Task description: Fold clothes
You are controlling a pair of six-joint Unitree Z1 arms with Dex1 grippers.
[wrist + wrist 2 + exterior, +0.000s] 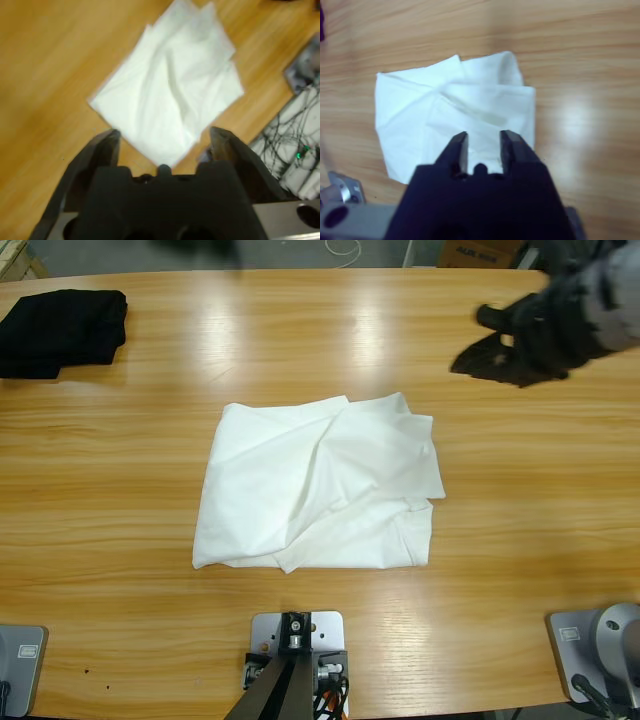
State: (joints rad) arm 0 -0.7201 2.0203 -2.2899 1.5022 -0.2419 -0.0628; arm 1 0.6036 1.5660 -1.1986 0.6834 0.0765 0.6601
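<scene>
White T-shirt [318,485] lies folded into a rough, rumpled square at the middle of the wooden table [120,470], several overlapping layers, edges uneven, one fold ridge running diagonally across it. No collar or lettering showing.

Black folded garment [60,330] sits well apart from the T-shirt, toward the table's far left corner.

The right arm's black gripper [515,340] hangs above the table beyond the T-shirt's far right corner, clear of the cloth.

Left gripper [165,137]: jaws spread wide, nothing between them, poised over the table with the T-shirt below and ahead, not touching it.

Right gripper [482,145]: jaws parted by a narrow gap, holding nothing, raised above the table beyond the T-shirt's far right corner, clear of the fabric.
</scene>
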